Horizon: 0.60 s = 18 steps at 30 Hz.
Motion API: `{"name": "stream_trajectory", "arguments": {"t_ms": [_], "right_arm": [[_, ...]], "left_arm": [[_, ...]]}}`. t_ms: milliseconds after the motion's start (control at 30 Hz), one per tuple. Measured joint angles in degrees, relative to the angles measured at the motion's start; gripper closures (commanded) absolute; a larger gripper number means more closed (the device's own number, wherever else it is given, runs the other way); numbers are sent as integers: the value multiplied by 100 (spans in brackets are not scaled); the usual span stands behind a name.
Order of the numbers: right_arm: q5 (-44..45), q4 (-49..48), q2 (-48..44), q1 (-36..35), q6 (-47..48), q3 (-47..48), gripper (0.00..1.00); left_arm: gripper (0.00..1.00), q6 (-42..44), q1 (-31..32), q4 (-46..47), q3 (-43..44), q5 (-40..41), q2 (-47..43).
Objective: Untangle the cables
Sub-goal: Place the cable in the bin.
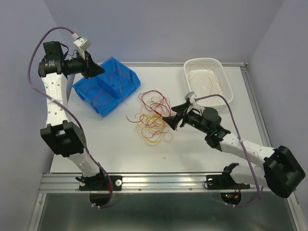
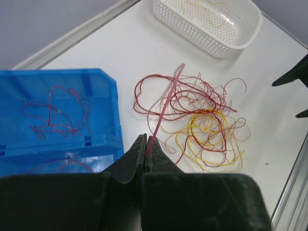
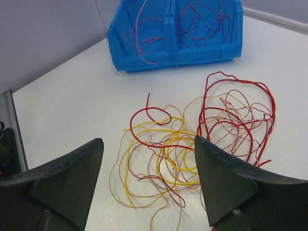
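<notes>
The left fingers (image 2: 146, 148) are clamping a single red strand (image 2: 163, 103) up by the far corner of the bin (image 1: 126, 72). It is dangling from them, and whether its far end is clear of the pile is not showing. The right fingers (image 1: 169, 120) are hovering spread apart high over the right edge of the cables (image 1: 153, 119), gripping nothing. Several red strands are already lying in the bin and a few yellow-orange ones (hard to count) are sitting in the basket (image 1: 209, 60), so the sorting is looking partly done. A loose knot of red and yellow loops is lying mid-surface (image 1: 110, 144) between bin and basket, waiting to be separated
</notes>
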State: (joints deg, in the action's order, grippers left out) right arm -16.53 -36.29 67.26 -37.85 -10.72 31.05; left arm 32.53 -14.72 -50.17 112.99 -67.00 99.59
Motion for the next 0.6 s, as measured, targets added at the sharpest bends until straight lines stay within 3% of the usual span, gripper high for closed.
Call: {"name": "stream_trajectory", "arguments": {"t_ms": [133, 200, 433, 600], "right_arm": [[-20, 2, 0, 0, 0, 0, 19], [-31, 0, 2, 0, 0, 0, 19], [-87, 4, 98, 0, -2, 37, 20], [-151, 2, 103, 0, -4, 39, 20]], "left_arm": [[100, -614, -17, 946, -820, 695, -636], [100, -824, -39, 1259, -800, 975, -852], [100, -1021, -26, 1370, 789, 1478, -848], [100, -1019, 42, 1429, 1123, 1729, -975]]}}
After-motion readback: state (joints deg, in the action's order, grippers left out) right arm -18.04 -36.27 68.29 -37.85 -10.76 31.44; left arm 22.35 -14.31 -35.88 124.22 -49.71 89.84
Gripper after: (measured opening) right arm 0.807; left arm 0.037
